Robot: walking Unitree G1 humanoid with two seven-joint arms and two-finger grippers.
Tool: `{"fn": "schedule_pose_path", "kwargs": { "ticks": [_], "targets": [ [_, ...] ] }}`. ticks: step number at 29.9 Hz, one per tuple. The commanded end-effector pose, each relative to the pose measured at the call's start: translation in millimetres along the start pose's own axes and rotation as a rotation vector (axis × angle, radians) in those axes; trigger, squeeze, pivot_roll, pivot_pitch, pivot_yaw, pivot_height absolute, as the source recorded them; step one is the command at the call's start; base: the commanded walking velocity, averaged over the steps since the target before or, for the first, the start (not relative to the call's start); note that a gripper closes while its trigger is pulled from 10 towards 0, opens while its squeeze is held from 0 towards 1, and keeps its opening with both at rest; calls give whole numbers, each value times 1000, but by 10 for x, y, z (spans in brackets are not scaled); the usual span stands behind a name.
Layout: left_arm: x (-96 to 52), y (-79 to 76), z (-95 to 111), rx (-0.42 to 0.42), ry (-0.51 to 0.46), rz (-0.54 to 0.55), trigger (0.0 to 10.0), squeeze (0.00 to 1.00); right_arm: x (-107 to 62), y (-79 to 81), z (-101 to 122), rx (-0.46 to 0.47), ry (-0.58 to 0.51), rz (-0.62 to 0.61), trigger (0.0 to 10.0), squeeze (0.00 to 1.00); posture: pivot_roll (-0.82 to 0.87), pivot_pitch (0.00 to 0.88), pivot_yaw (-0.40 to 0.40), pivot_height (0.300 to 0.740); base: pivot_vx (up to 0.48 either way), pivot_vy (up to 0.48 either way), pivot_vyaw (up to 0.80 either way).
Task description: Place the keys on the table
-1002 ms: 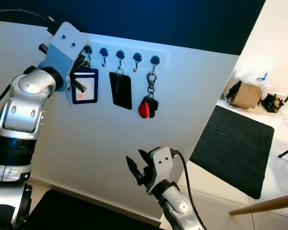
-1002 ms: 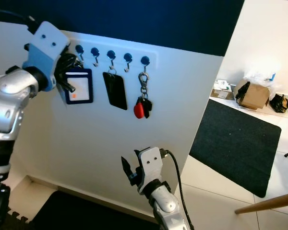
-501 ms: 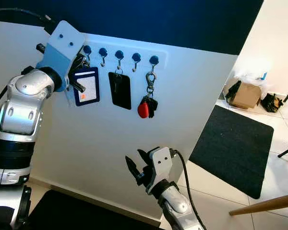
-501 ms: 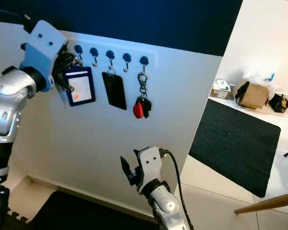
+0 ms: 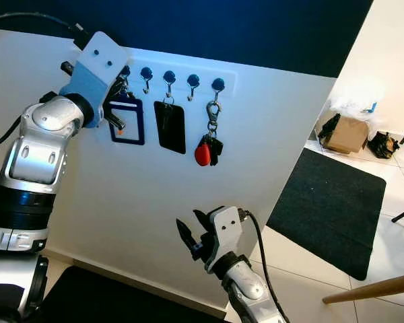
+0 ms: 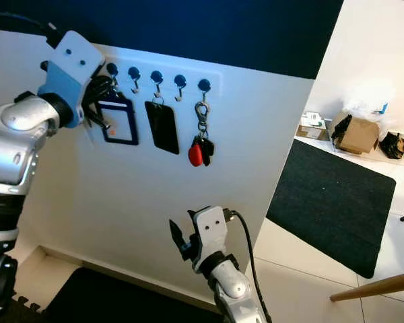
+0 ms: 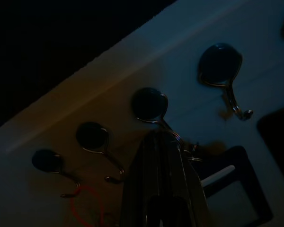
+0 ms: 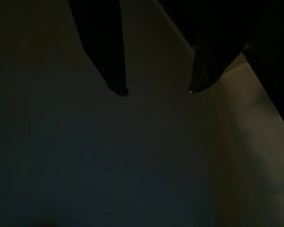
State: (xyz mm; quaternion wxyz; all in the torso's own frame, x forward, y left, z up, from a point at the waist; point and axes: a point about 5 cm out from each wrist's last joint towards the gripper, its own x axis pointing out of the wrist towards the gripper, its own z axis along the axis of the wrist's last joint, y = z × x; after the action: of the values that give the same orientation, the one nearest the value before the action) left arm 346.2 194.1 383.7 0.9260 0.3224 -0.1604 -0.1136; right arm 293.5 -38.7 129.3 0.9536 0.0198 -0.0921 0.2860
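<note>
A bunch of keys (image 5: 207,149) with a red fob hangs from the rightmost hook of a white hook rack (image 5: 225,77) on the wall. A black tag (image 5: 170,126) hangs two hooks to its left. My left gripper (image 5: 116,91) is raised to the leftmost visible hook, far left of the keys, and looks shut on the top clip of a blue badge holder (image 5: 126,122). The dark left wrist view shows its fingers (image 7: 162,156) pressed together just under a hook. Low in front of the wall, my right gripper (image 5: 194,232) stands open and holds nothing.
To the right lies white tiled floor with a black mat (image 5: 330,208), and a cardboard box (image 5: 345,133) and bags stand behind it. A wooden leg (image 5: 370,288) slants in at the lower right. A dark mat (image 5: 101,299) lies at the wall's foot.
The blue badge holder now hangs at a different tilt, slightly further right, along with my left gripper. The keys and my right gripper have not moved.
</note>
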Motion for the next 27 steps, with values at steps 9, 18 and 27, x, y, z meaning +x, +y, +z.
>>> {"fn": "schedule_pose_path", "kwargs": {
  "ticks": [9,18,27],
  "targets": [
    [32,-143,-78,18,16,-72,10000,0,-11,52,-37,30,5,-2,10000,0,267,168,-17,740,0,0,0],
    [-11,-185,-129,-14,26,-101,10000,0,-13,45,-39,29,7,-3,10000,0,268,173,-17,740,0,0,0],
    [-115,-77,-67,-102,-6,-62,10000,992,-10,52,-39,31,7,-3,10000,0,268,176,-14,740,0,0,0]
  ]
}}
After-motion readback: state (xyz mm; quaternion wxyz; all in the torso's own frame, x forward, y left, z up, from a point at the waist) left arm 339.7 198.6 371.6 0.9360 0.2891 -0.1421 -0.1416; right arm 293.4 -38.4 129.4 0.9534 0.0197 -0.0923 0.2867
